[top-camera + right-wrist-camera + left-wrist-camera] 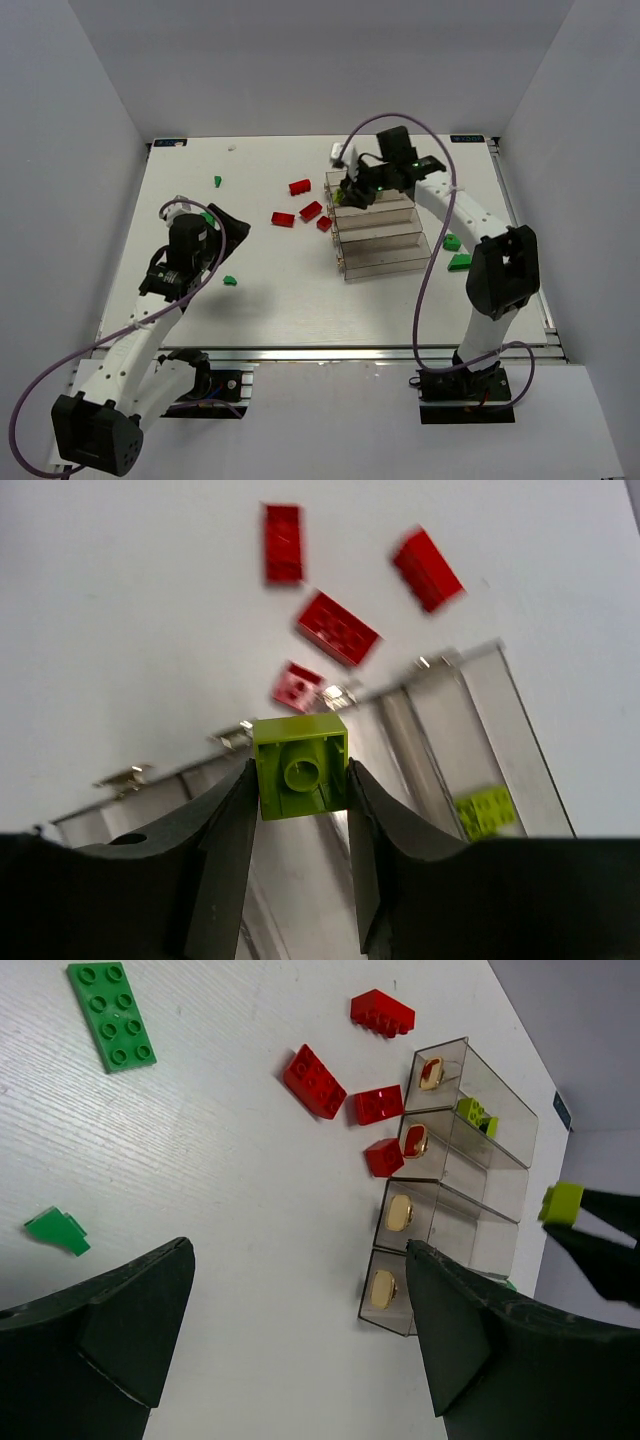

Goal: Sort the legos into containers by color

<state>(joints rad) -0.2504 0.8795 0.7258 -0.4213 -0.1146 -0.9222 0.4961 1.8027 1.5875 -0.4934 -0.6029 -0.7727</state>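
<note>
Four clear trays (380,232) stand in a slanted row right of the table's centre. My right gripper (300,780) is shut on a yellow-green brick (300,766) and holds it above the trays' far end (352,195); the left wrist view shows that brick too (562,1203). Another yellow-green brick (486,810) lies in one tray (476,1114). Several red bricks (299,187) lie on the table left of the trays. My left gripper (300,1310) is open and empty over bare table at the left. Green bricks (229,281) lie scattered near it.
A green plate (112,1015) and a small green piece (57,1230) lie near my left gripper. Two green bricks (459,262) lie right of the trays, by my right arm. A white piece (338,152) sits at the back. White walls enclose the table.
</note>
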